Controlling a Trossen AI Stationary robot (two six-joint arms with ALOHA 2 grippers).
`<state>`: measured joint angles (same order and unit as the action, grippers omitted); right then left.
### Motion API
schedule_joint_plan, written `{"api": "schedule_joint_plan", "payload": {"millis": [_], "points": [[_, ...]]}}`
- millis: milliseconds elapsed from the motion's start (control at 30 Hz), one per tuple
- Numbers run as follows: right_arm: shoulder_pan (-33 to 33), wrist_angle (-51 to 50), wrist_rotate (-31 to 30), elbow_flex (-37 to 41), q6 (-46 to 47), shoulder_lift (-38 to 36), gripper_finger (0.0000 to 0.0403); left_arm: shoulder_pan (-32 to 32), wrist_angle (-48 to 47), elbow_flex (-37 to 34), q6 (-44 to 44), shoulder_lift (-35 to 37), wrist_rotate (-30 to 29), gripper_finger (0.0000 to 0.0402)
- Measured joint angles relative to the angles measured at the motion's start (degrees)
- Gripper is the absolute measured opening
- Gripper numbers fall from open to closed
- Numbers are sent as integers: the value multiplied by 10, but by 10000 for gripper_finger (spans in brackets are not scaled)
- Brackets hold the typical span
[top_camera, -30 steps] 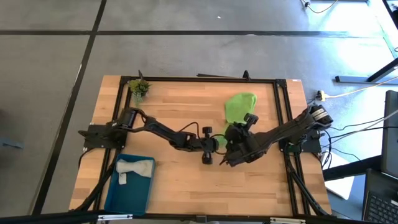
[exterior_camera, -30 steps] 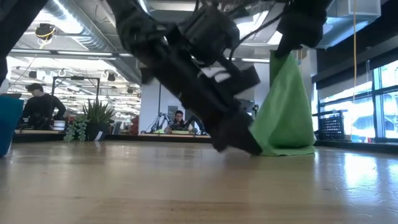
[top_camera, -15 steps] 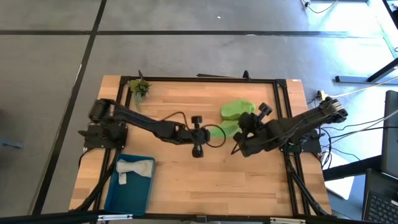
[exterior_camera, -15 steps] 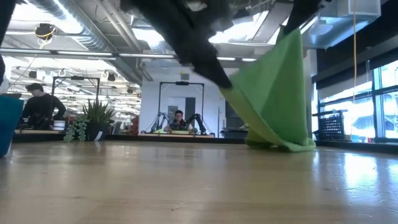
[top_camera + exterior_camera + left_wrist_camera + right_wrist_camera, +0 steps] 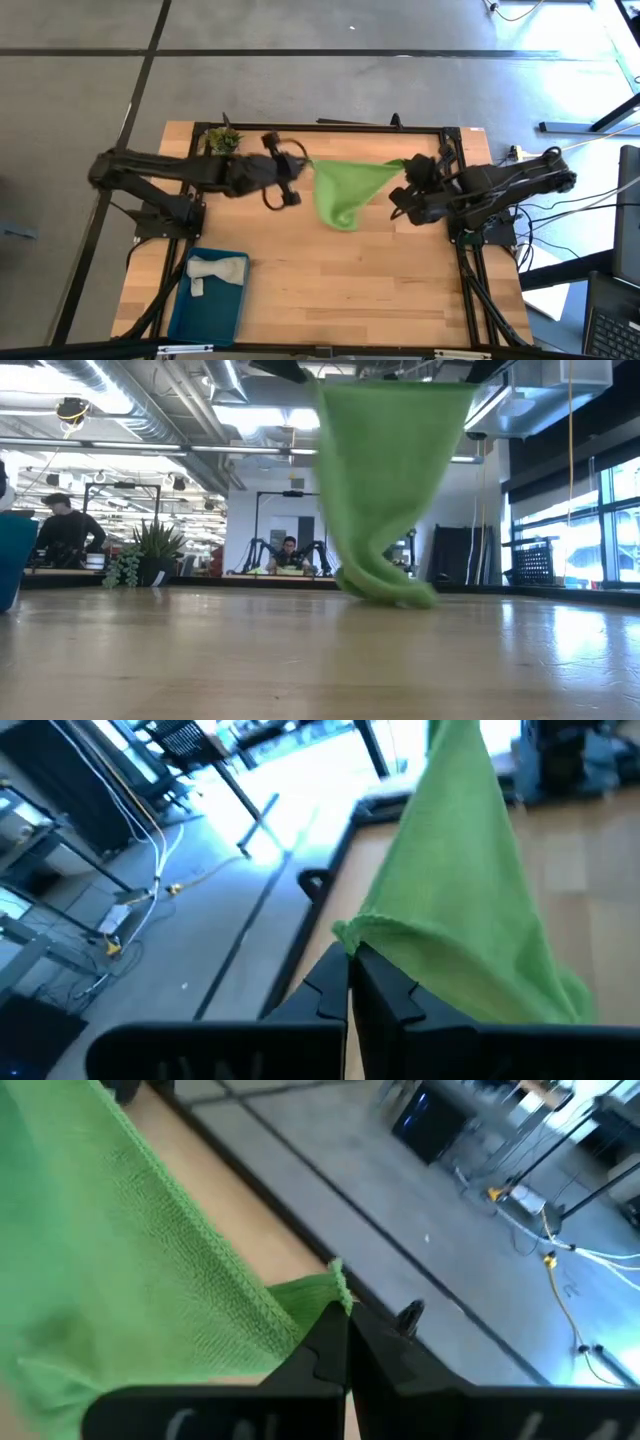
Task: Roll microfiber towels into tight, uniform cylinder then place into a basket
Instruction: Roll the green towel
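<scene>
While both arms are reaching in over the far half of the tabletop (image 5: pixel 300 290), the left gripper (image 5: pixel 296 176) and the right gripper (image 5: pixel 408 176) are each pinching a top corner of the lime green towel (image 5: pixel 343 190) with fingers (image 5: pixel 385 992) fully closed on the cloth — the towel is hanging stretched between them, its lower end touching the wood. The grey towel (image 5: pixel 212 272) is lying in the teal basket (image 5: pixel 190 322) at the near left corner. No readable writing is showing anywhere.
</scene>
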<state>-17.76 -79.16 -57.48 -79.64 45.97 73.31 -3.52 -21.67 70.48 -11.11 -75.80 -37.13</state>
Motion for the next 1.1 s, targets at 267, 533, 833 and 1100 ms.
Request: {"api": "schedule_joint_plan", "payload": {"millis": [267,533,833,1100], "points": [[2,59,-58,0,-84,-32,3,70,0,0,-43,58,3,1],[3,84,-49,-5,-121,-34,4,93,1,0,-9,52,84,0],[3,86,-39,-5,-120,-34,3,70,-4,0,36,-7,156,0],[3,87,-38,-5,-120,-34,3,58,1,0,27,-61,187,5]]}}
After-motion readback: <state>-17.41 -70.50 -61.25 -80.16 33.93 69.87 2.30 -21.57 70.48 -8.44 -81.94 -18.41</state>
